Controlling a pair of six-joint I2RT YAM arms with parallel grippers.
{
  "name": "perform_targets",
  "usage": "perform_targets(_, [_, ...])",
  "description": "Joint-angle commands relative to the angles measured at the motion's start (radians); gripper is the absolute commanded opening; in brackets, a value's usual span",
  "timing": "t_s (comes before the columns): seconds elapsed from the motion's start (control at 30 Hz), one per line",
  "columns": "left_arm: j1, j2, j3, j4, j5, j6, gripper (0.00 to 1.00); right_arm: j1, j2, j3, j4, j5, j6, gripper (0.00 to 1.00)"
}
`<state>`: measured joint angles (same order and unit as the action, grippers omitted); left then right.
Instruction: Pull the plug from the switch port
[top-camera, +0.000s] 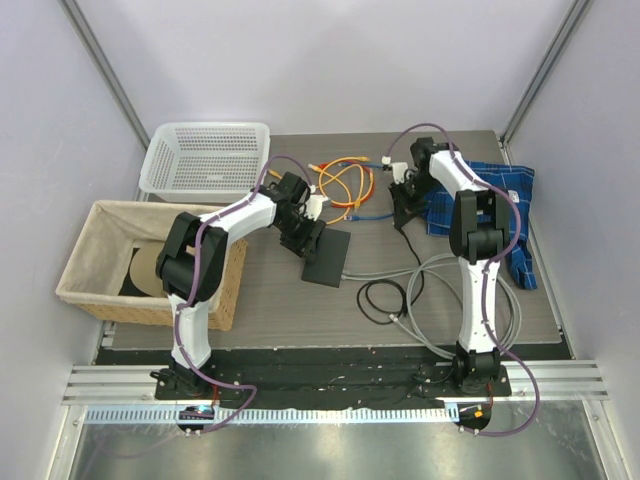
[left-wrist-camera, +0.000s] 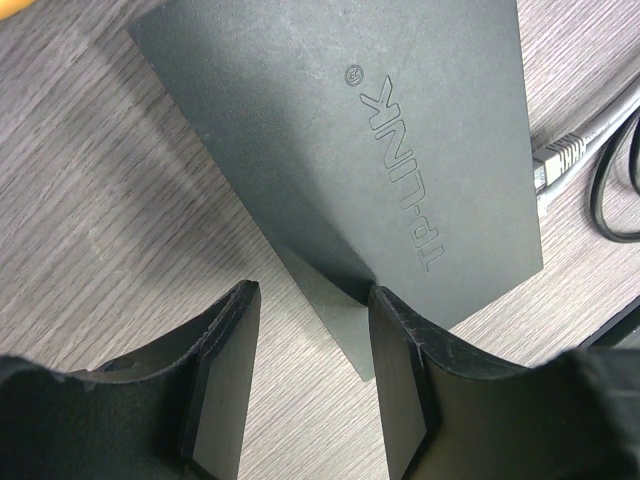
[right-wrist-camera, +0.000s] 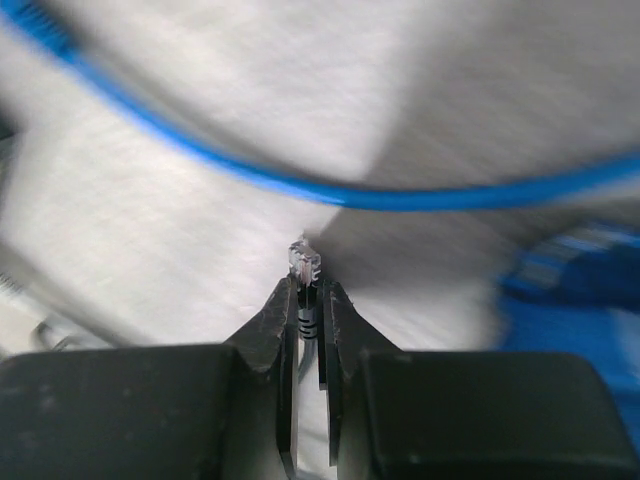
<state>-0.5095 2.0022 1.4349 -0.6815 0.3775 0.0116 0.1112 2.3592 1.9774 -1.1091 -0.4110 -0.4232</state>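
Note:
The switch (top-camera: 327, 258) is a flat matte-black box lying on the table; in the left wrist view (left-wrist-camera: 350, 130) its top bears raised lettering. My left gripper (top-camera: 303, 232) is open at the switch's near corner, which reaches in between the fingers (left-wrist-camera: 308, 330) against the right finger (left-wrist-camera: 400, 380). My right gripper (top-camera: 403, 190) is off to the right of the switch, over the table. It is shut (right-wrist-camera: 305, 292) on a clear plug (right-wrist-camera: 305, 262) with a black ribbed boot, free of the switch. The sockets are hidden.
A grey cable's plug (left-wrist-camera: 555, 160) lies by the switch's right edge. Orange cables (top-camera: 345, 185), a blue cable (top-camera: 375, 212), grey cable loops (top-camera: 440, 275) and a black cable (top-camera: 380, 300) lie around. A blue cloth (top-camera: 510, 200) is right; a white basket (top-camera: 205, 158) and lined bin (top-camera: 100, 260) left.

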Motion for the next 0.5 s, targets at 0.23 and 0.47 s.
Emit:
perform_targets(0.23, [-0.007, 0.035, -0.076, 0.007, -0.143, 0.051, 0.51, -0.039, -0.175, -0.090, 0.311, 0.100, 0.146, 0.37])
perform_targets(0.47, [-0.011, 0.043, -0.060, 0.002, -0.158, 0.057, 0.51, -0.041, -0.330, -0.242, 0.433, -0.220, 0.268, 0.50])
